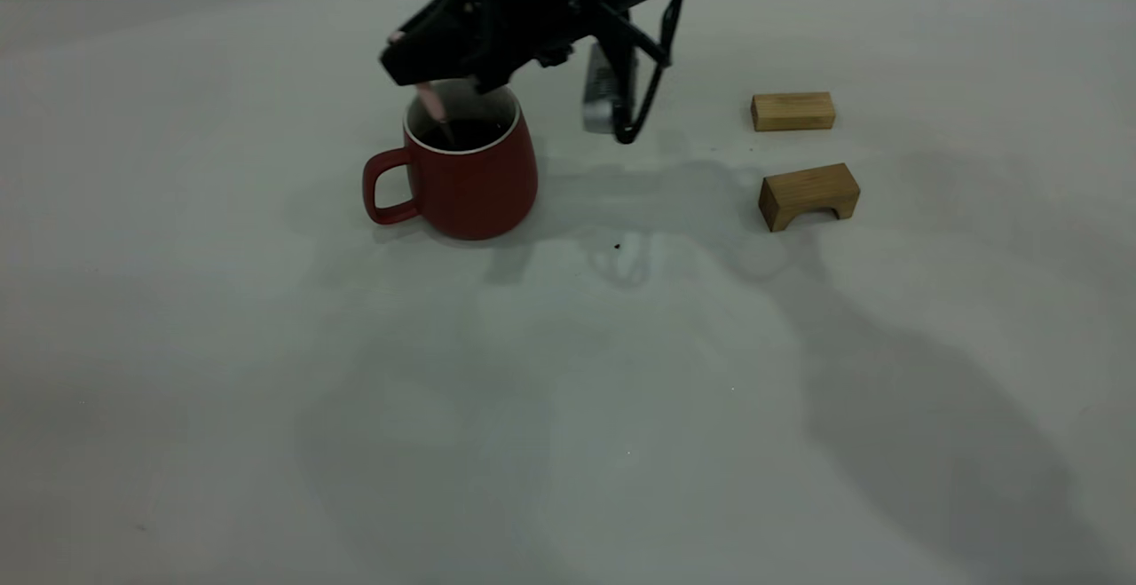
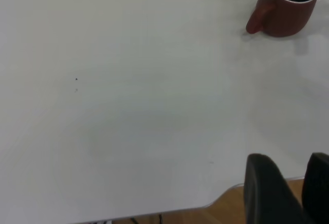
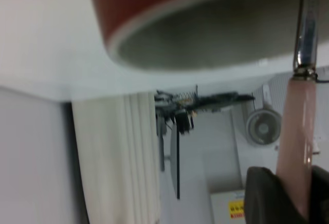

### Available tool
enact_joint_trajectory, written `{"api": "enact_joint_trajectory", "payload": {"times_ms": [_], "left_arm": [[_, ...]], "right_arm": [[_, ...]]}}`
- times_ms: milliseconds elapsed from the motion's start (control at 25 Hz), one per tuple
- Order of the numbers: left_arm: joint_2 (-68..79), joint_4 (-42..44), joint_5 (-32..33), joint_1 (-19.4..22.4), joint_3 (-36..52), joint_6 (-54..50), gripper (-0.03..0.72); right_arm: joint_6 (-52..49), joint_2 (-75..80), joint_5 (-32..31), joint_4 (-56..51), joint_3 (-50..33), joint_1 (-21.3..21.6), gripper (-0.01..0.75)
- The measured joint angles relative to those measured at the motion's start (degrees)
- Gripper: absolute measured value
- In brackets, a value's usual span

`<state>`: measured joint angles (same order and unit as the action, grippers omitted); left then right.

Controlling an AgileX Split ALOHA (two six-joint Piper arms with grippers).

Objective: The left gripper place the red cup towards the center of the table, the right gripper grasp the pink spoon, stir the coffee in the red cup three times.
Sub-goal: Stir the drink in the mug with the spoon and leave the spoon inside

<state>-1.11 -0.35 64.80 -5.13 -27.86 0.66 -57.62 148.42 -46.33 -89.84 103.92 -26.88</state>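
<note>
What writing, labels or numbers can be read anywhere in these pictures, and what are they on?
No text can be read.
A yellow sticker on a pale box in the background of the right wrist view bears marks too blurred to read.
The red cup, the pink spoon, the two wooden blocks and the table carry no lettering.

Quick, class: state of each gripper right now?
Left gripper: away from the red cup, at the table edge, holding nothing; fingers slightly apart, open.
Right gripper: above the cup, closed on the pink spoon, bowl in the coffee.
</note>
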Motion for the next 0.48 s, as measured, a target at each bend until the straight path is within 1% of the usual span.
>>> {"api": "enact_joint_trajectory", "payload": {"times_ms": [120,200,360,480], "left_arm": [[0.0,0.0,0.0,0.0,0.0,0.0,0.247],[0.0,0.0,0.0,0.0,0.0,0.0,0.247],[0.0,0.0,0.0,0.0,0.0,0.0,0.247],[0.0,0.0,0.0,0.0,0.0,0.0,0.247]], "right_arm": [[6.46,0.0,-0.96,-3.55,0.0,-0.63,0.148],[12.87,0.0,-1.78,-4.67,0.0,-0.7,0.148],[24.01,0.0,-3.42,-3.81,0.0,-0.45,0.148],[30.14,0.0,-4.36,-2.51,0.0,-0.1,0.148]]}}
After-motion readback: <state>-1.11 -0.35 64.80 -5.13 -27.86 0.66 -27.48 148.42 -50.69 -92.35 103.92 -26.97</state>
